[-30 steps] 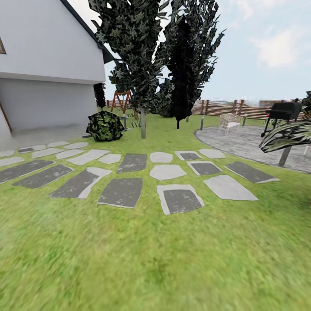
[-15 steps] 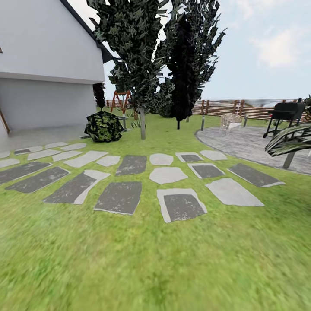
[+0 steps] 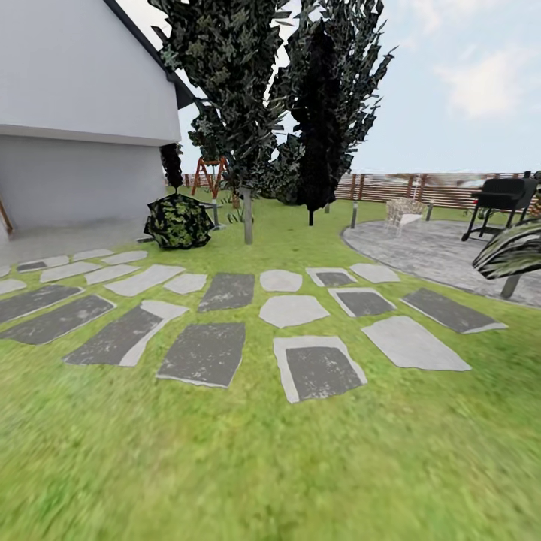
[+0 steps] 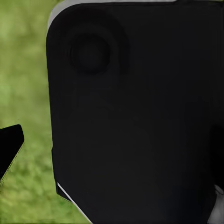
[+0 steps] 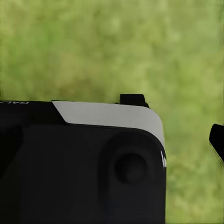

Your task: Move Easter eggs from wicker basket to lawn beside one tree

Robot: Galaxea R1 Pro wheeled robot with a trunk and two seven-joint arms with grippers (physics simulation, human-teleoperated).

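Stepping stones [image 3: 207, 352] cross the lawn [image 3: 270, 466] mid-frame; a palm frond [image 3: 515, 252] is cut off at right. Dark robot housing [image 4: 135, 116] blocks both wrist views over blurred grass, so neither gripper's grip can be told.

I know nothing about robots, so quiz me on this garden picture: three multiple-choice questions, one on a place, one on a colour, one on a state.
1. Where does the black barbecue grill stand?
A. on the grey round paved patio
B. on the flat stepping stones
C. against the white house wall

2. What colour is the slatted fence?
A. white
B. brown
C. blue

3. How is the sky?
A. night-dark
B. pale blue, lightly clouded
C. stormy black

A: its legs rest on the paving. B: brown wooden slats. B: daylight with thin clouds.
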